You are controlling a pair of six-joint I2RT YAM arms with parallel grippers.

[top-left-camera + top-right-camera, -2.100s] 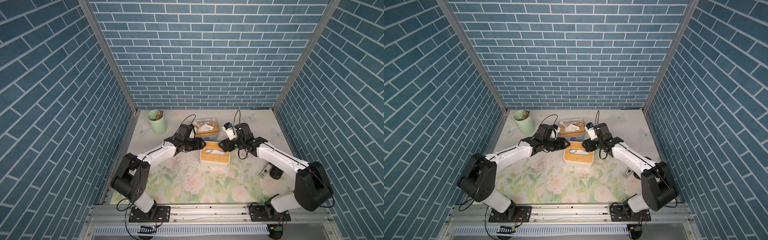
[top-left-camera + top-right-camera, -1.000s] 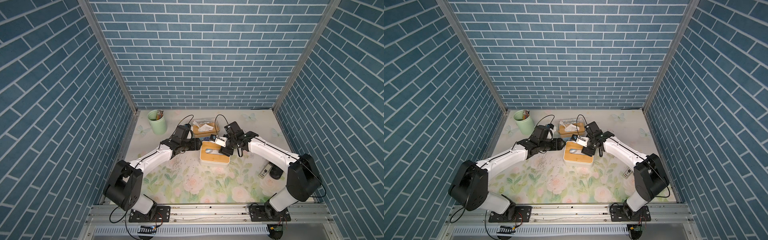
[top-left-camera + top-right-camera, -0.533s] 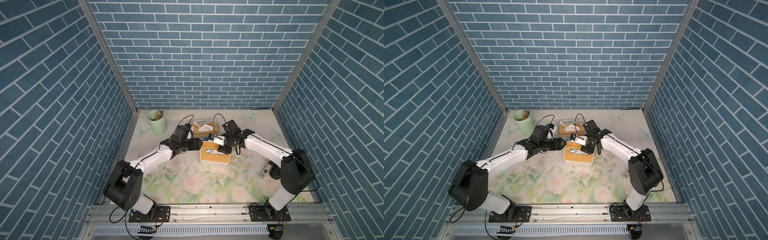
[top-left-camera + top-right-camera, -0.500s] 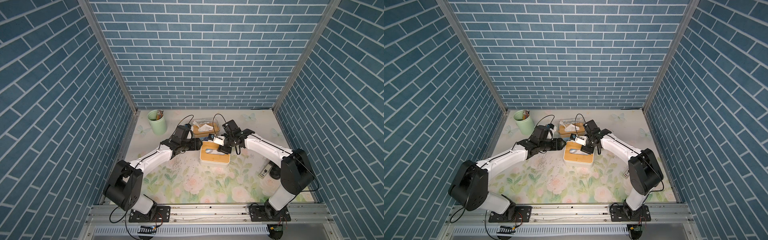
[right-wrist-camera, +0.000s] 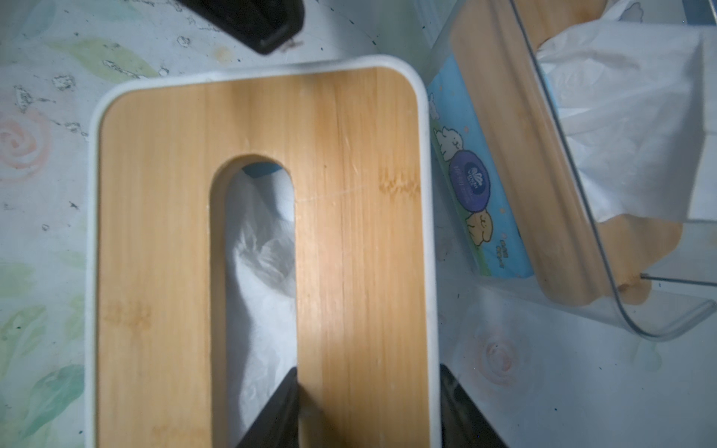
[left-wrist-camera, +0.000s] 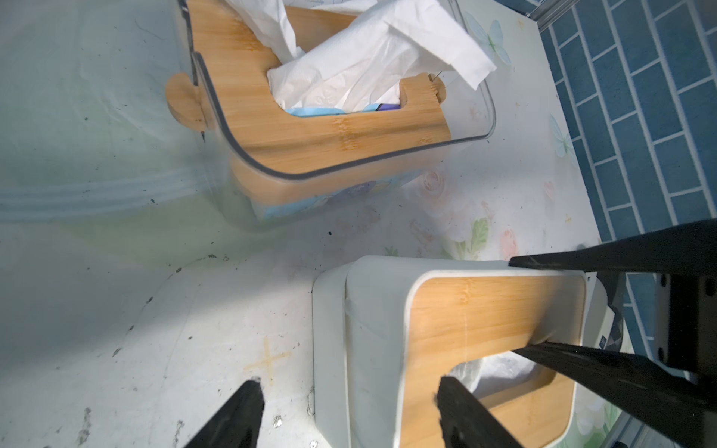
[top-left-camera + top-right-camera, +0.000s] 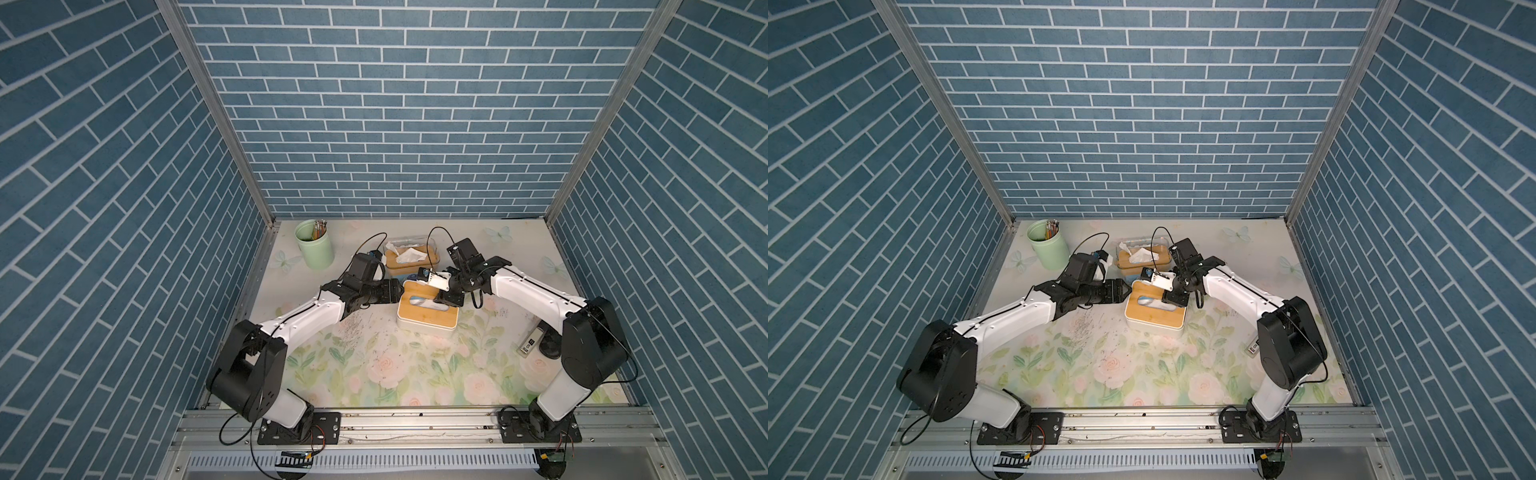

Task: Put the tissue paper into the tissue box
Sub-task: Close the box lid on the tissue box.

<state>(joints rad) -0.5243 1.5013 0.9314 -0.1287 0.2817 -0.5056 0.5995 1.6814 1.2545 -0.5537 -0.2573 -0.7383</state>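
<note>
Item, tissue box: white, with a bamboo lid slotted on top; you find it mid-table on the floral mat, between your two arms.
Item, tissue paper: white and crumpled; it lies down inside the slot, below the lid's surface (a bit of blue shows at one end of the slot).
Item, your right gripper: jaws partly apart; one finger is down in the slot beside the tissue paper, the other outside the box's rim, with a strip of lid between them; whether they pinch that strip you cannot tell.
Item, your left gripper: jaws wide apart, holding nothing; it sits astride the box's end wall, one finger over the mat, one over the lid.
Item, clear box: just behind the tissue box; a loose tissue sticks out of its bamboo lid.
Item, green cup: back left; pencils inside.
</note>
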